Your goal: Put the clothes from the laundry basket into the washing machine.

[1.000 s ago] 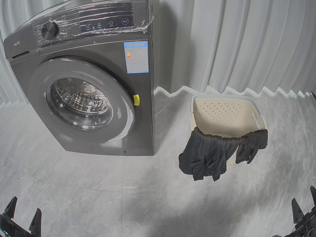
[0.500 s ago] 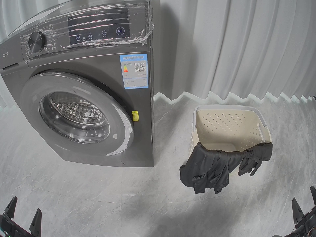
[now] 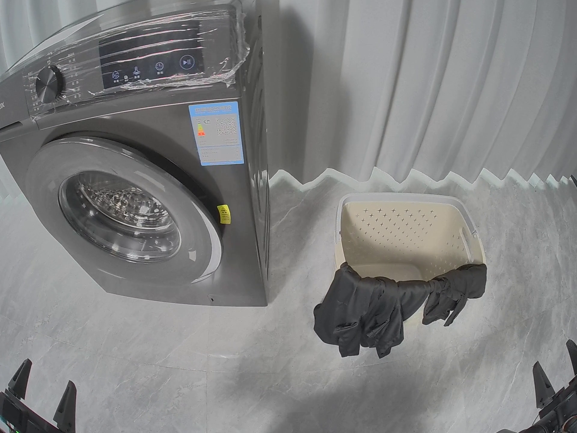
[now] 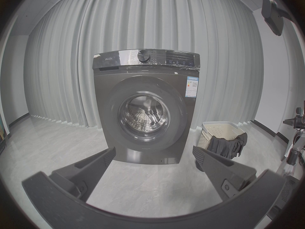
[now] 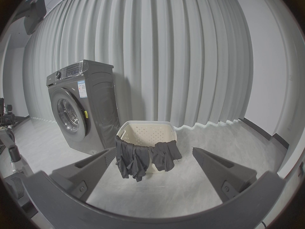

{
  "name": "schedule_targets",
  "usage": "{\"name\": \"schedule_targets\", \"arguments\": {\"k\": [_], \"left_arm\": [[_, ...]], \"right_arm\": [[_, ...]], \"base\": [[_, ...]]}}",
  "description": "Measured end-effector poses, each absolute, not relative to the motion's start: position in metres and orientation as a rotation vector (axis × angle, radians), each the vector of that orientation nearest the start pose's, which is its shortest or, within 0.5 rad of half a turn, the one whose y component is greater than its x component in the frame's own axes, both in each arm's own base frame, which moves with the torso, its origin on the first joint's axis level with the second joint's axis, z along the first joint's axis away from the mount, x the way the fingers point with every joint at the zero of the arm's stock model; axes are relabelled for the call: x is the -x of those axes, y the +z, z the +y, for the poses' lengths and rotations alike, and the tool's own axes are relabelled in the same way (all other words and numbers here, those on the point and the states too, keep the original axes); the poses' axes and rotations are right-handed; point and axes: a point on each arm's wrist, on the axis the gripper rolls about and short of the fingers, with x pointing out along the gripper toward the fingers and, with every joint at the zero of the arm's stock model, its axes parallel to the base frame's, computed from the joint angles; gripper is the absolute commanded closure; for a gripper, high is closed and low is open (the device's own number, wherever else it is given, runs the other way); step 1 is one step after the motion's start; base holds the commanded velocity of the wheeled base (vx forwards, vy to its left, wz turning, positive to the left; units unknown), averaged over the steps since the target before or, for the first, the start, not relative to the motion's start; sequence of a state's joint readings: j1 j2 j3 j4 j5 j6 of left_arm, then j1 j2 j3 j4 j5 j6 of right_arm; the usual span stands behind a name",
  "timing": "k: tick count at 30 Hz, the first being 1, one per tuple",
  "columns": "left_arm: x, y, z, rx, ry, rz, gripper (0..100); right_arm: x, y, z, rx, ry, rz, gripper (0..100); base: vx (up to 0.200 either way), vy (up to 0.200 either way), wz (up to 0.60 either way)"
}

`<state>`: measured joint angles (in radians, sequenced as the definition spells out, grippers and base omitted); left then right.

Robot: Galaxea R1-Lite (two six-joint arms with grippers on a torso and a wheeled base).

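Note:
The grey washing machine (image 3: 138, 169) stands at the left with its round glass door (image 3: 120, 218) shut. Right of it on the floor sits the cream laundry basket (image 3: 409, 236), with dark clothes (image 3: 366, 311) draped over its near rim and hanging down outside. My left gripper (image 3: 47, 377) is open and empty, low at the near left, far from the machine. My right gripper (image 3: 554, 359) is open and empty at the near right. The left wrist view faces the machine (image 4: 146, 105) between the open left gripper (image 4: 153, 150). The right wrist view faces the basket (image 5: 146, 132) and clothes (image 5: 136, 158) between the open right gripper (image 5: 154, 150).
White pleated curtains (image 3: 421, 73) hang behind the machine and the basket. Grey marble floor (image 3: 180, 356) lies open between me and both of them. A narrow gap separates the machine's side from the basket.
The whole head picture has shifted: machine and basket sit lower and further left than a second ago, so the camera moved. Both grippers keep the same place and stay open.

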<state>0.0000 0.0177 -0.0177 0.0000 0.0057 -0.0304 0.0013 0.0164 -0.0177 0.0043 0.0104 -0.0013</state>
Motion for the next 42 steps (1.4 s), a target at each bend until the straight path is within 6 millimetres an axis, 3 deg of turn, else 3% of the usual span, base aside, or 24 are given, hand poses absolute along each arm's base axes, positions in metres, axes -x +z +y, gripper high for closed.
{"name": "schedule_targets", "arguments": {"k": [18, 39, 42], "left_arm": [[0.0228, 0.0808, 0.0001, 0.033, 0.006, 0.000, 0], [0.0228, 0.0808, 0.0001, 0.032, 0.006, 0.000, 0], [0.0228, 0.0808, 0.0001, 0.032, 0.006, 0.000, 0]], "right_arm": [[0.0229, 0.0803, 0.0002, 0.001, 0.011, 0.003, 0], [0.0229, 0.0803, 0.0002, 0.001, 0.012, 0.003, 0], [0.0229, 0.0803, 0.0002, 0.001, 0.012, 0.003, 0]], "base": [[0.000, -0.200, 0.00], [0.000, 0.000, 0.00], [0.000, -0.200, 0.00]]}}
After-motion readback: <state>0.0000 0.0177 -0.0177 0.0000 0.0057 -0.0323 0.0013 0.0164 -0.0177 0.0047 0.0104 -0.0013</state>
